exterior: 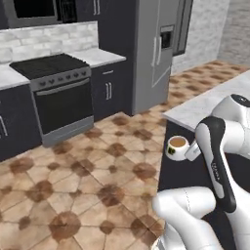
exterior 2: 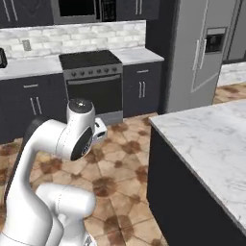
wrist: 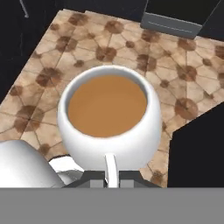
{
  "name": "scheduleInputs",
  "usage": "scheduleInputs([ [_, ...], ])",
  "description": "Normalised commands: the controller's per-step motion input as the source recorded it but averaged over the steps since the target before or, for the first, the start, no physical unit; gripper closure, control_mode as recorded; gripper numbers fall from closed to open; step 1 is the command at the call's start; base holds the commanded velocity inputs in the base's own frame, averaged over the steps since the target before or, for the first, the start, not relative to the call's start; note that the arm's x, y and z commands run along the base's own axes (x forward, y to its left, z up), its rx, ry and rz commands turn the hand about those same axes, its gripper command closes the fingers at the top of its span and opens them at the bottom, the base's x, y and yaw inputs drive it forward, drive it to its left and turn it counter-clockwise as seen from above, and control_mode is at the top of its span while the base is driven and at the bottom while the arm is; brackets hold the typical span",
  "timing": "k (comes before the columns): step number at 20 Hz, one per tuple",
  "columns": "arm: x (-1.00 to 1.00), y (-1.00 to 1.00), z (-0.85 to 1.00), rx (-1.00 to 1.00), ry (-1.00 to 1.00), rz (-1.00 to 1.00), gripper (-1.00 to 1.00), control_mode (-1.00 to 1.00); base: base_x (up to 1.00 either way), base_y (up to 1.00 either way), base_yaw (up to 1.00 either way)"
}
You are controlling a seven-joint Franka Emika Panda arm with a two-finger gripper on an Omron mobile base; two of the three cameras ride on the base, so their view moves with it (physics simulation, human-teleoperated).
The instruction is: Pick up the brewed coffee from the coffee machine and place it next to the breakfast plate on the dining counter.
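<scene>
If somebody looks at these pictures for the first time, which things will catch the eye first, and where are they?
The white mug full of brown coffee draws the eye first: in the hand view it sits close to the camera, its handle at the pincer, high over the patterned floor. In the left base view the mug hangs beside the dark end of the marble dining counter. Behind stand a black stove and a tall grey refrigerator.

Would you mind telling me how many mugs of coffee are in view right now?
1. The mug sits in the tool above the tiled floor, beside the marble counter.
</scene>
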Motion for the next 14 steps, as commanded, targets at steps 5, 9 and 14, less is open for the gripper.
scheduleInputs([
  [5,0.0,0.0,0.0,0.0,0.0,0.0,1.0,1.0,-0.75,0.0,-0.76],
  [9,0.0,0.0,0.0,0.0,0.0,0.0,1.0,1.0,-0.35,-0.13,-0.76],
  [14,0.0,0.0,0.0,0.0,0.0,0.0,1.0,1.0,0.0,-0.55,-0.68],
])
